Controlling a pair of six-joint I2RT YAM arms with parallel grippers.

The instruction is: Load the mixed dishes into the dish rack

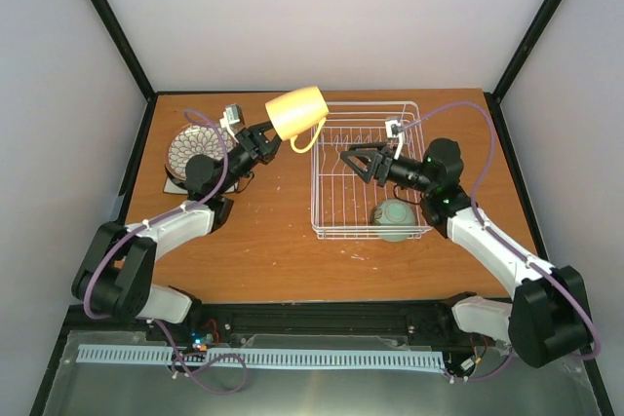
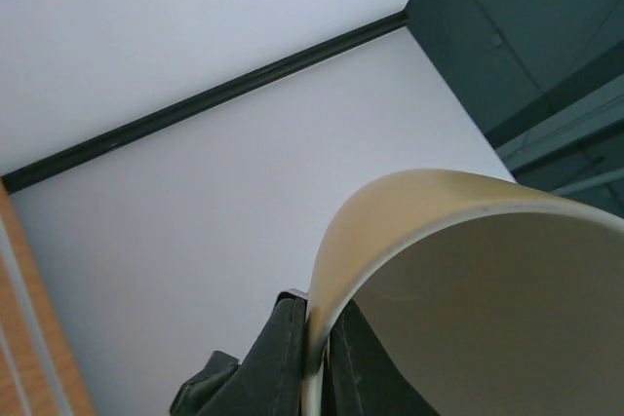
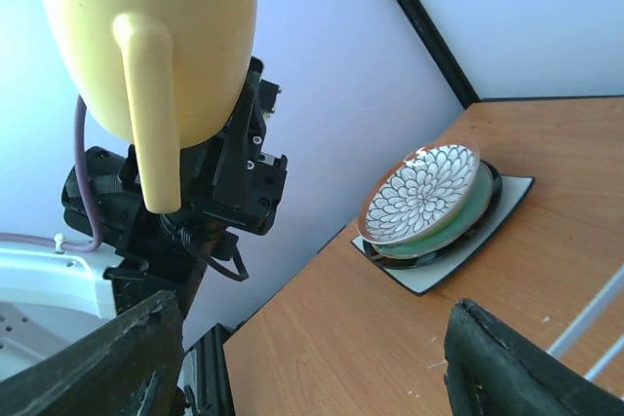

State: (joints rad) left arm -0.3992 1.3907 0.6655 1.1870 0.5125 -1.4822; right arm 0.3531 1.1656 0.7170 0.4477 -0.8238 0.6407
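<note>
White walls with black corner posts close in a wooden bench (image 1: 263, 241). Toward its right side stands the dish rack (image 1: 322, 192), a white wire basket. A pale mint-green bowl (image 1: 394, 220) sits inside it, at the near right corner.

At the far left of the bench lies a stack of plates. A petal-patterned round plate (image 3: 419, 192) is on top and a green plate (image 3: 466, 221) is under it. Below that a dark rim shows, and a white square plate (image 3: 439, 275) is at the bottom.

The yellow mug (image 1: 295, 113) is up in the air, between the stack and the far left corner of the rack. It is tilted, with its handle hanging down on the rack's side. The left gripper (image 1: 261, 138) is clamped on the mug's rim. The left wrist view shows one finger (image 2: 283, 358) outside the wall and the other inside the mouth.

The right gripper (image 1: 359, 161) hangs above the inside of the rack, pointing toward the mug. Its jaws are spread wide with nothing between them. In the right wrist view the mug's handle faces that camera, and the mug hangs above the spread fingers without touching them.
</note>
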